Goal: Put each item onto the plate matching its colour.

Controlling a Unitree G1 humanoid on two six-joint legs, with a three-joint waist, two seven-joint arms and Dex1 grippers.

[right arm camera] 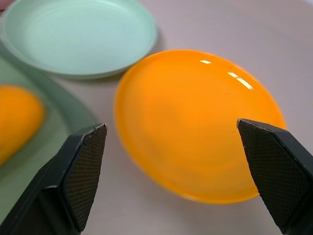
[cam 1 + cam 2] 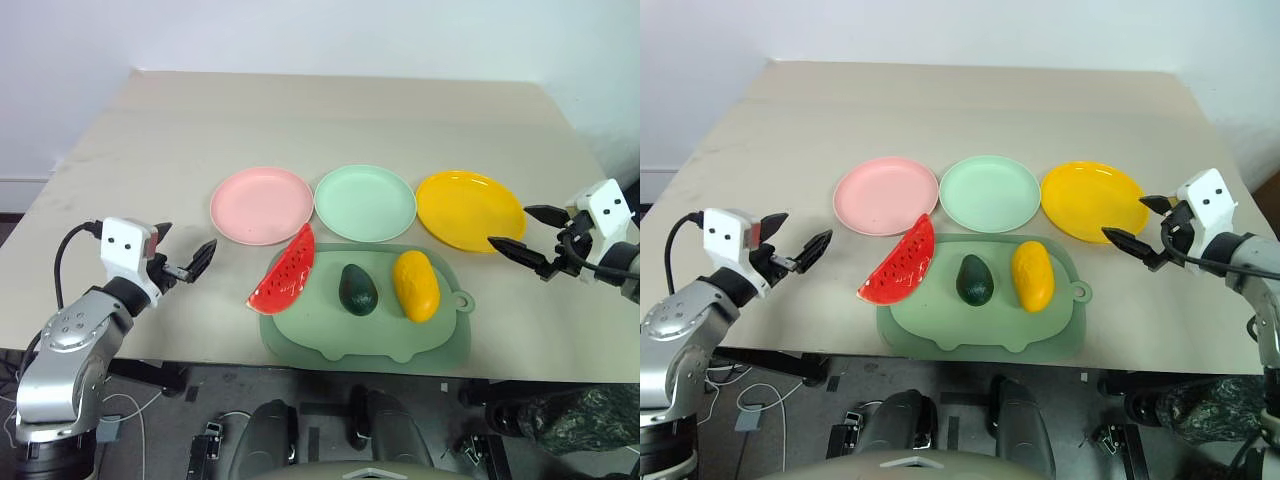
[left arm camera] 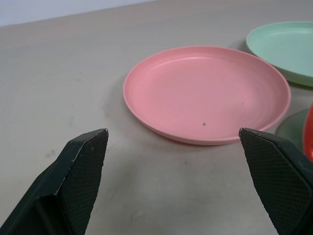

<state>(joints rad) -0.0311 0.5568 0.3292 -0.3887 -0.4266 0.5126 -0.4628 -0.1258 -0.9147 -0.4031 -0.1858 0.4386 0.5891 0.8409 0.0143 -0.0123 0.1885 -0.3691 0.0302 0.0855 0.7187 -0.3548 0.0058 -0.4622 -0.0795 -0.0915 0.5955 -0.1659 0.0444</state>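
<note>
- Left gripper (image 2: 186, 258): jaws spread wide, nothing between them; hovering over bare table (image 2: 130, 150), aimed toward the pink plate (image 2: 262, 204).
- Right gripper (image 2: 522, 232): jaws spread wide, nothing held; poised just beside the near right rim of the yellow plate (image 2: 470, 209), tips angled toward table centre.
- Watermelon wedge (image 2: 285, 272): leaning half on the mat (image 2: 365, 340), half off its left edge, just below the pink plate. Risk: curved, tapered sides likely to slip or roll out of a two-finger pinch.
- Avocado (image 2: 358, 289) and yellow fruit (image 2: 416, 285): side by side on the mat, near each other. Risk: open fingers reaching for one liable to nudge the other.
- Mint green plate (image 2: 365, 202): empty, between the other two. Risk: a low carry clipping a light plate rim and shifting it.
- Both forearms held low at the table's near corners, well apart from all three items.
</note>
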